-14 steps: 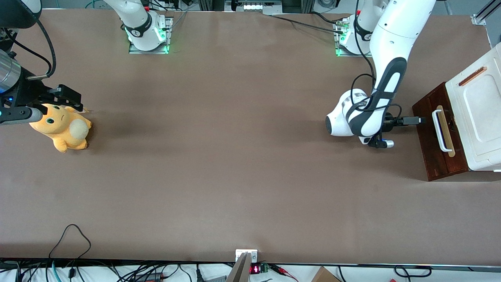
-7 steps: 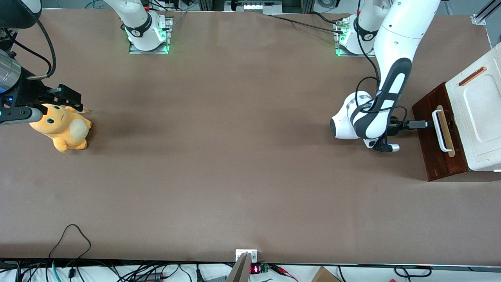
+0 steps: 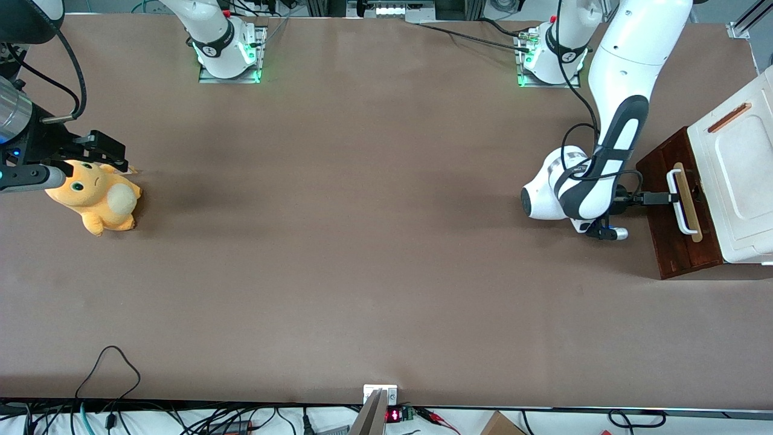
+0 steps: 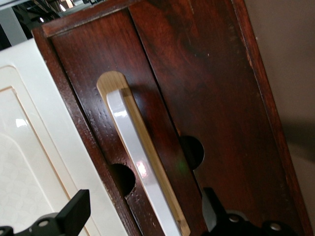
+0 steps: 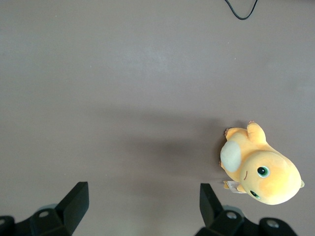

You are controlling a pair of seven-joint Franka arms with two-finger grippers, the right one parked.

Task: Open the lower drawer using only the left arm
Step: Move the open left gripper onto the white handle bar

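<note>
The gripper (image 3: 671, 197) on the left arm (image 3: 616, 121) is spread wide with nothing held, its fingers (image 4: 74, 214) either side of the white handle (image 4: 140, 169) of the lower drawer (image 3: 667, 229), tips right at the bar. The drawer looks closed, sitting at the working arm's end of the table (image 3: 362, 241) under a white box (image 3: 740, 181). A yellow plush toy (image 3: 96, 196) lies at the parked arm's end.

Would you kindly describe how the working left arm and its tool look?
The left arm is glossy white and jointed, with a black-grey inlay along its forearm and a black cable looping beside the wrist. Its tool is slim and black with two fingers, open at the lower drawer's white handle.
</note>
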